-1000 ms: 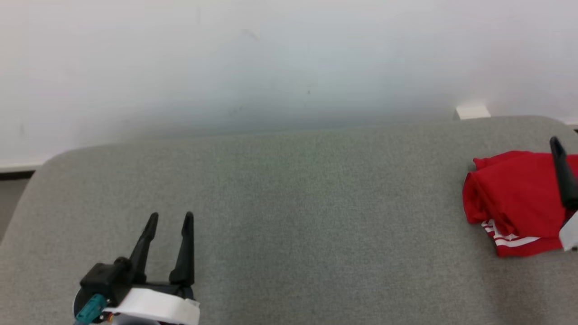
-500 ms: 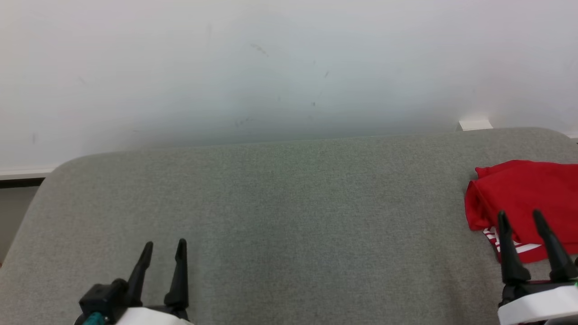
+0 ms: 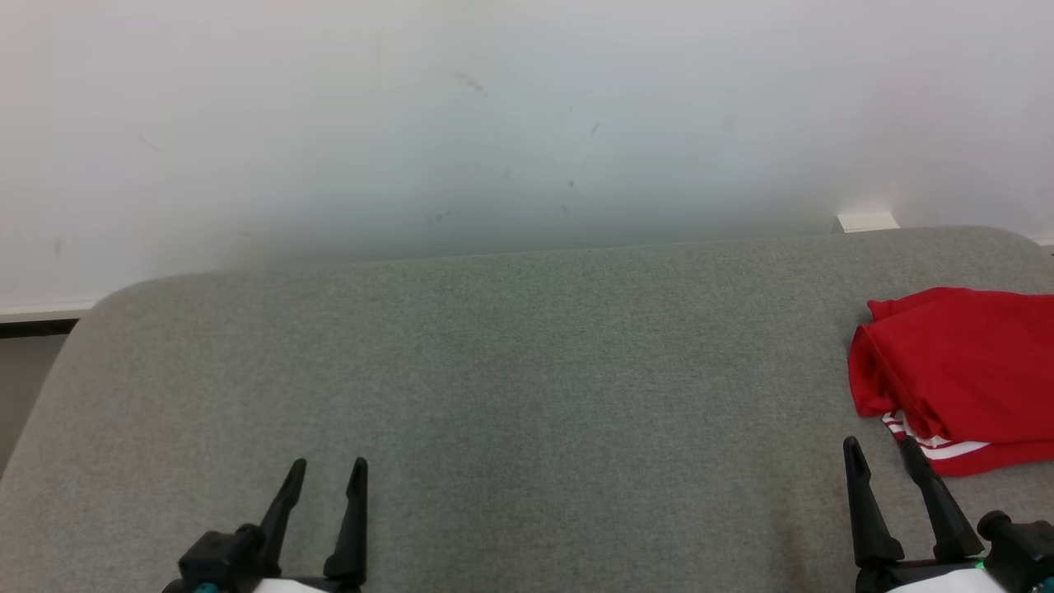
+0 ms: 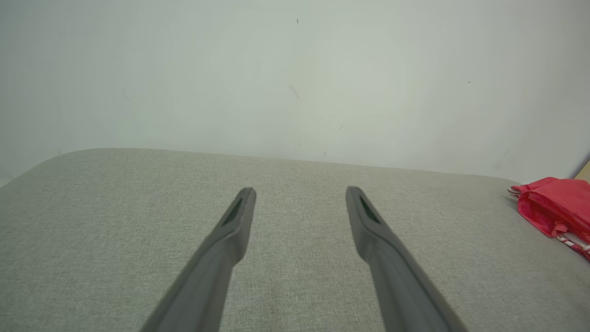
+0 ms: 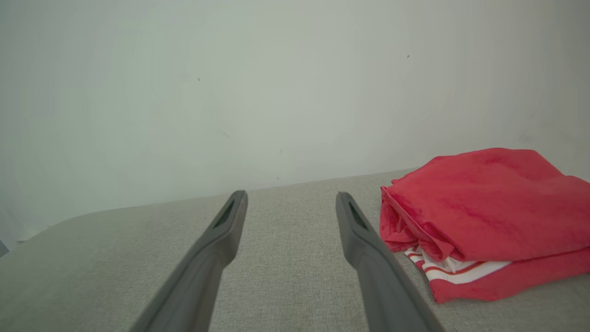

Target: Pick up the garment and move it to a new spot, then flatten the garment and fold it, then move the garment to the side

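A folded red garment point(image 3: 959, 362), trimmed with white stripes along its lower layer, is pictured lying on a grey fabric-covered surface point(image 3: 527, 371), just ahead of the right gripper point(image 3: 877, 445) and off to its right. The right gripper's two long dark fingers are held spread wide, and nothing is gripped between them; bare grey cloth is seen in the gap. In the right wrist view, the garment's bunched near edge is shown just beside the right-hand finger point(image 5: 366, 249), though whether cloth and finger are in contact cannot be told. The left gripper point(image 3: 328, 462) is seen well apart from the garment, which is placed far off to its right and somewhat ahead, near the surface's rounded far corner. Its fingers are likewise parted fully, with nothing held, and are pointed toward a pale, lightly scuffed wall point(image 3: 527, 107) by which the surface is backed. Both grippers are held low over the grey surface, fingertips aimed forward. A small white block point(image 3: 865, 221) is visible against the wall beyond the garment, ahead of the right gripper.
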{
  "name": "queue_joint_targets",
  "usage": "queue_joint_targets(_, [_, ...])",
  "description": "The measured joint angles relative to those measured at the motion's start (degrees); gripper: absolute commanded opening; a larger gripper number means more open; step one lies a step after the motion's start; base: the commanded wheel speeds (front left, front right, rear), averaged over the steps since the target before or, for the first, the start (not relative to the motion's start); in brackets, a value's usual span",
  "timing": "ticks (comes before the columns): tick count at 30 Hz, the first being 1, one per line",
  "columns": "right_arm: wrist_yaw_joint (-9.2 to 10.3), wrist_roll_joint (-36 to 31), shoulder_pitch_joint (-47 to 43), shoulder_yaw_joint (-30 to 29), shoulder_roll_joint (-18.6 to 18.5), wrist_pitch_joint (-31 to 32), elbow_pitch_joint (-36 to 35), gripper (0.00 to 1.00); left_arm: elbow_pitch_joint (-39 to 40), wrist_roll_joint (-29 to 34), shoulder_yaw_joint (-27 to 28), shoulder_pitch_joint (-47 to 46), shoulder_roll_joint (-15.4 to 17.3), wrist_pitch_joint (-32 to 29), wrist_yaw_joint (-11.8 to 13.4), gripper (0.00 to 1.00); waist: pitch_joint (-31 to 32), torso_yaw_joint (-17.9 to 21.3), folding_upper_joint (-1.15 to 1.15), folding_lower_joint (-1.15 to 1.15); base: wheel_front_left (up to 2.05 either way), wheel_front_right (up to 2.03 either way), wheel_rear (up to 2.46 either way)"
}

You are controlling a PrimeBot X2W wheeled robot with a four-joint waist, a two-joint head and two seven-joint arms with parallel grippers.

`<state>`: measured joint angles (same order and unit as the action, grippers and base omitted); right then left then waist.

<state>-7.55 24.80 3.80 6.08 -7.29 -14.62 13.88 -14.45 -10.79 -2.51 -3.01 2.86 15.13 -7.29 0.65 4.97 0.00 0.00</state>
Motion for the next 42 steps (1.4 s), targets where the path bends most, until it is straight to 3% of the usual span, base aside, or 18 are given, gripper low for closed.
queue_joint_targets(21, [0.01, 1.0, 0.9, 1.7, -0.6, -0.3, 2.1, 1.0, 0.1, -1.0, -0.7, 0.0, 0.0, 0.0, 0.0, 1.0, 0.5, -0.2, 0.0, 0.0, 0.0, 0.0, 0.0])
queue_joint_targets(22, [0.0, 1.0, 0.7, 1.7, -0.4, -0.3, 2.5, 0.0, -0.3, -1.0, -0.8, 0.1, -0.1, 0.0, 0.0, 0.0, 0.5, -0.2, 0.0, 0.0, 0.0, 0.0, 0.0])
queue_joint_targets(27, [0.0, 2.6, -0.8, 1.8, 0.4, 0.5, 4.1, 0.0, -2.0, -2.5, -0.9, 1.1, -0.3, -0.7, 0.0, 0.0, 0.4, -0.3, 0.0, 0.0, 0.0, 0.0, 0.0])
queue_joint_targets(42, [0.0, 15.2, -0.6, -1.0, 1.3, 4.6, 3.4, 0.0, -1.8, -18.3, 1.0, 0.9, -0.3, -4.8, 0.0, 0.0, 0.3, -0.9, 0.0, 0.0, 0.0, 0.0, 0.0])
